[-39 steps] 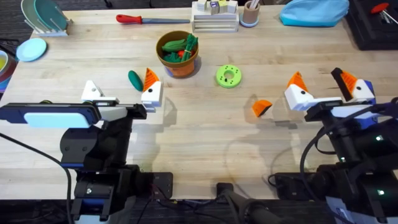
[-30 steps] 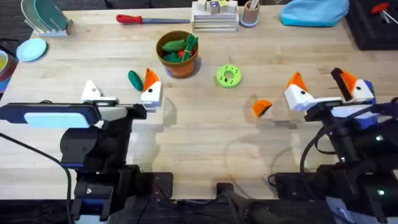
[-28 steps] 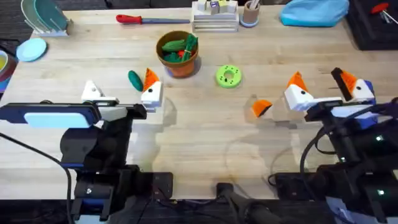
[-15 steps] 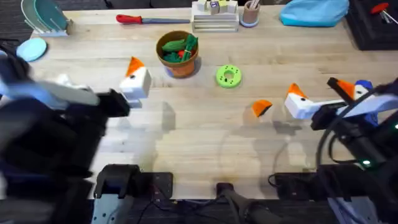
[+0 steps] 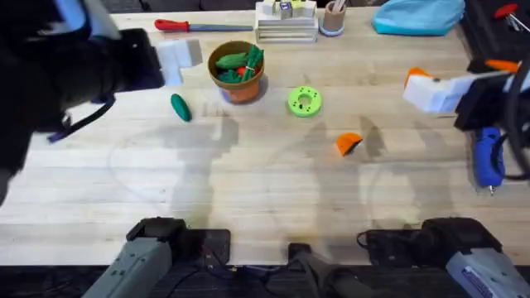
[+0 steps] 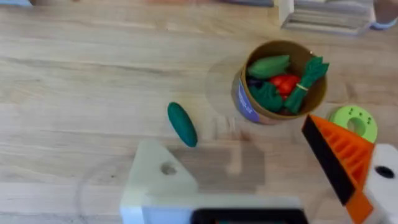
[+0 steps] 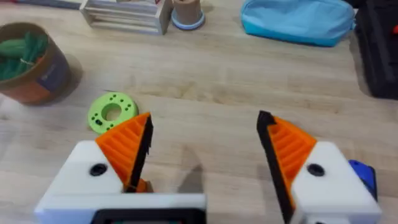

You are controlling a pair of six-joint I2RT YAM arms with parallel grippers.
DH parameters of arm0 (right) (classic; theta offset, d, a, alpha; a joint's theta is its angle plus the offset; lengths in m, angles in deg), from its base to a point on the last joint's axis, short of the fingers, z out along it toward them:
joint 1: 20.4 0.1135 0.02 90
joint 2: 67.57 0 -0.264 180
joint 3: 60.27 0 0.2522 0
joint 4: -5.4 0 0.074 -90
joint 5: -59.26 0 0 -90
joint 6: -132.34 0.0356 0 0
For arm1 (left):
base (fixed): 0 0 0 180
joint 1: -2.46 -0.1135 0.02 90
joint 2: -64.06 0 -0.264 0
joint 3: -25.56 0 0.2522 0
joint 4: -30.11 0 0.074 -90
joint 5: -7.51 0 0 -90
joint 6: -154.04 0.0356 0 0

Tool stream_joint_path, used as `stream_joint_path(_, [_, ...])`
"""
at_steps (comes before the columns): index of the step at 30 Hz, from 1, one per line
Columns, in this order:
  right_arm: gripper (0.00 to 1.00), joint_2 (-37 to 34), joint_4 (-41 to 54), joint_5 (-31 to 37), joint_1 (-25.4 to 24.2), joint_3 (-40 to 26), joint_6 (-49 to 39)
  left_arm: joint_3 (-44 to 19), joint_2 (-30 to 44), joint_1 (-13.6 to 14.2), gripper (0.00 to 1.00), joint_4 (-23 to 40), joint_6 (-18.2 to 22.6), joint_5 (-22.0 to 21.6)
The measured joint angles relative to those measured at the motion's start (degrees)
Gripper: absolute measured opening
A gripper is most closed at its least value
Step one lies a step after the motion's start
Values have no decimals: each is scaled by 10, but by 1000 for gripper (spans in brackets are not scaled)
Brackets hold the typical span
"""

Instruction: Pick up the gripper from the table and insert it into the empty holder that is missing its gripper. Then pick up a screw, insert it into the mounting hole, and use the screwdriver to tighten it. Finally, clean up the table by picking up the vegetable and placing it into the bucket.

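The small orange gripper lies loose on the table right of centre. My left gripper is open and empty, raised high over the back left. One side of it is the bare white holder; the other finger carries an orange pad. The dark green vegetable lies left of the orange-brown bucket, which holds toy greens. My right gripper stands open and empty above the table's right side, both orange pads in place. The blue screwdriver lies at the right edge.
A bright green disc with holes sits right of the bucket. Along the back edge are a red-handled hand tool, a white rack, a pale cup with sticks and a blue cloth.
Both arms have lifted off the table. The left swung up toward the back left, the right toward the back right, uncovering the vegetable and the screwdriver. The orange gripper has not moved.
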Motion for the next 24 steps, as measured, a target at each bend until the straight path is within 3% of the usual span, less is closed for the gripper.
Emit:
stream_joint_path(6, [991, -42, 5, 0, 0, -25, 0, -1, 84, -11, 990, 2, -2, 12])
stream_joint_path(11, [991, -44, 8, 0, 0, -25, 0, -1, 172, -58, 990, -1, -30, 21])
stream_joint_path(17, [991, -44, 8, 0, 0, -25, 0, -1, 234, -114, 977, -13, -52, 73])
stream_joint_path(23, [991, -44, 8, 0, 0, -25, 0, -1, 245, -118, 88, -12, -41, 98])
stream_joint_path(24, [991, -44, 8, 0, 0, -25, 0, -1, 244, -118, 22, -11, -38, 101])
